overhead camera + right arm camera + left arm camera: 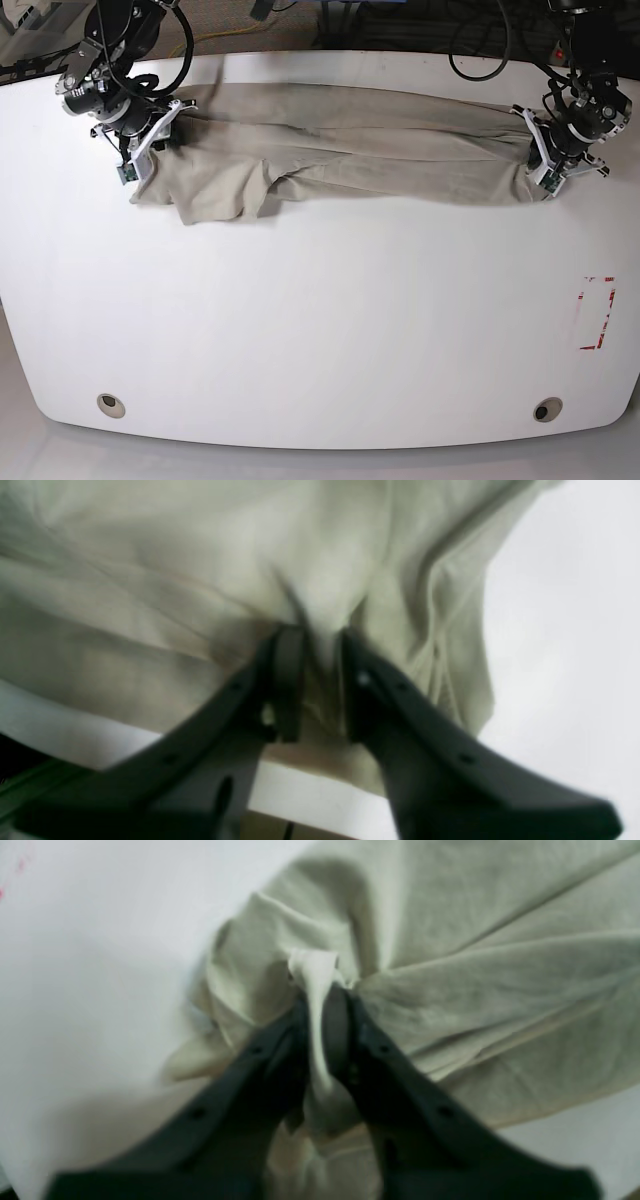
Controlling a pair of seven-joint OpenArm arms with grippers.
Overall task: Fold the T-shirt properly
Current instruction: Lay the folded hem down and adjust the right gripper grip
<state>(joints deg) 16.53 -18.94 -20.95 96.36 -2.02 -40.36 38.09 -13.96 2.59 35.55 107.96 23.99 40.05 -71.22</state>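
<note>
Pinching a bunched fold of the plain T-shirt (450, 990), the left gripper (320, 995) stands narrow; the right gripper (320, 640) has cloth between slightly parted jaws, grip unclear. The shirt stretches between both on the white table (320, 330); no lettering reads anywhere

No text, label, brand or number can be read anywhere; the red rectangular mark (597, 313) on the white surface (320, 330), right side of the frame, seems blank.
</note>
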